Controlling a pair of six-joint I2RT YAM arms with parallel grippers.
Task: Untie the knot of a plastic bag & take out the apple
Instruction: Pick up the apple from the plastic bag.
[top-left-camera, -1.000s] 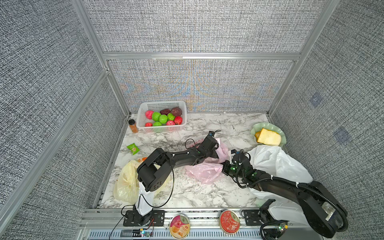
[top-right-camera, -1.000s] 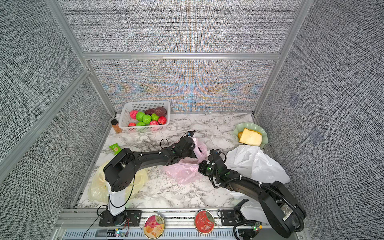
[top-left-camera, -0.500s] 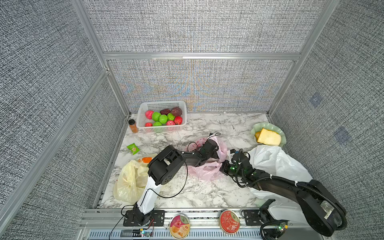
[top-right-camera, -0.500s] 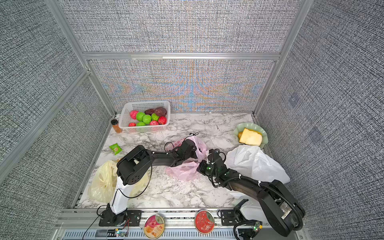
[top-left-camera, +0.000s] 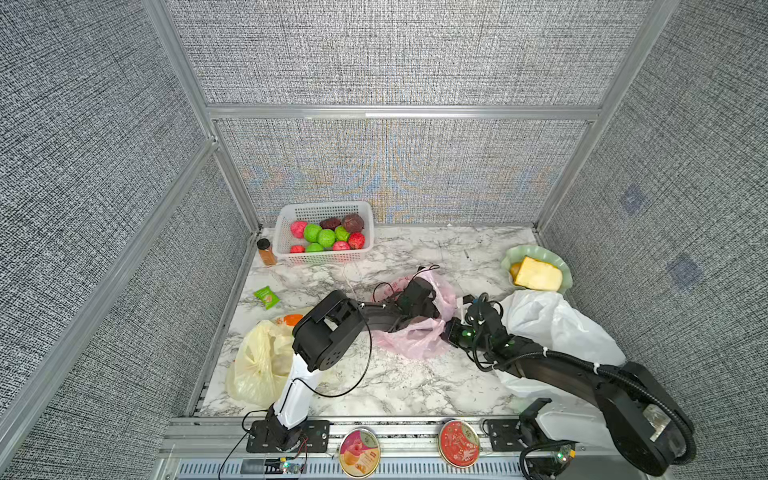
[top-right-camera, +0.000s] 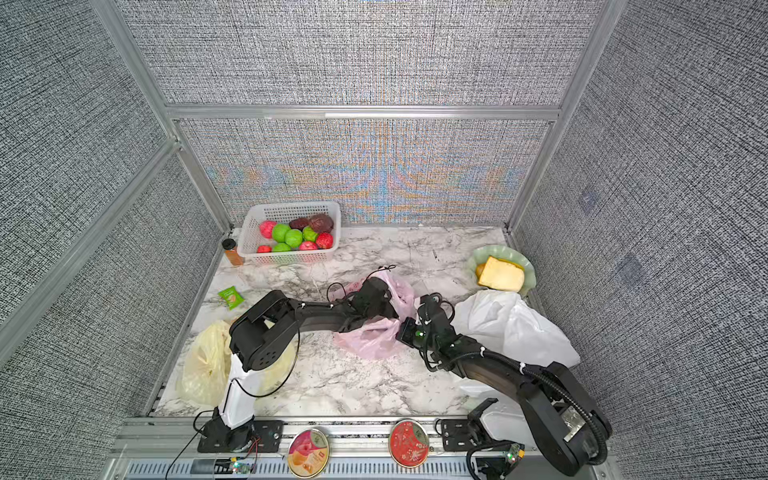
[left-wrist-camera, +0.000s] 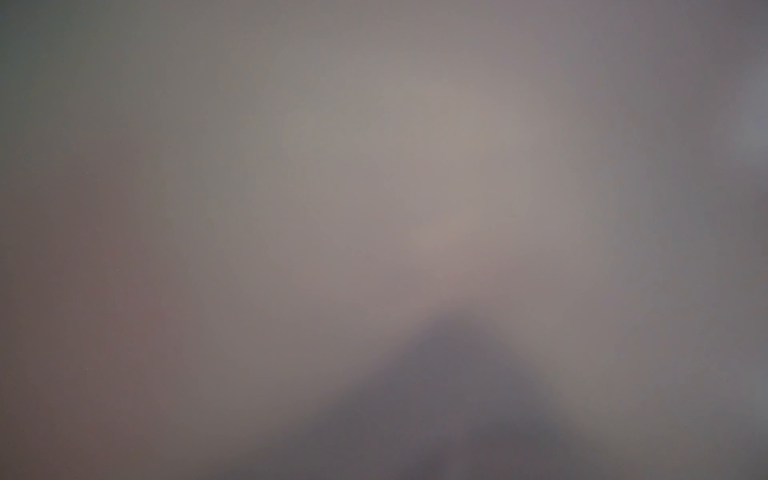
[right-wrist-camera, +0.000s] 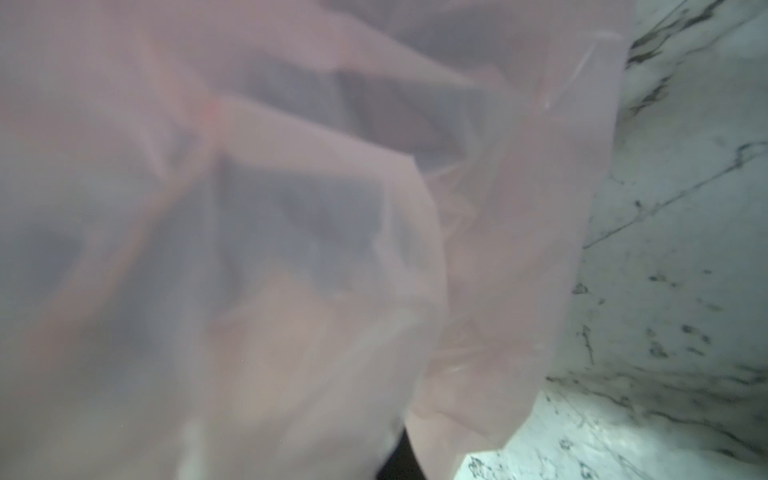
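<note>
1. The bag (top-left-camera: 409, 338) lies slack and crumpled at mid-table. The apple shows in no view. I judge it sits inside the film, but I cannot confirm that.
2. The left gripper (top-left-camera: 419, 298) comes in from the left, its head sunk in the bag's far fold. Its fingers are buried, so I cannot tell whether they stand spread or clasp something.
3. The right gripper (top-left-camera: 451, 332) is closed at the bag's right edge, and appears to pinch film there to anchor it.
4. Risk: the film is thin and slick. A pull from the left arm could slide it out of the right pinch, and the whole bag would then drag along.
5. Risk: film caught between the left fingers and the fruit would lift the bag with it.
6. Risk: a round apple that slips free could roll across the table (top-left-camera: 415, 386) toward the near edge.
7. Risk: the left arm's cable (top-left-camera: 384, 286) loops against the bag and may snag a fold.
8. Hidden:
   - The left wrist view is only a grey-pink blur.
   - The right wrist view is mostly film against the lens, with a strip of marble beside it.
   - No knot can be made out, so whether it is undone is unclear.
</note>
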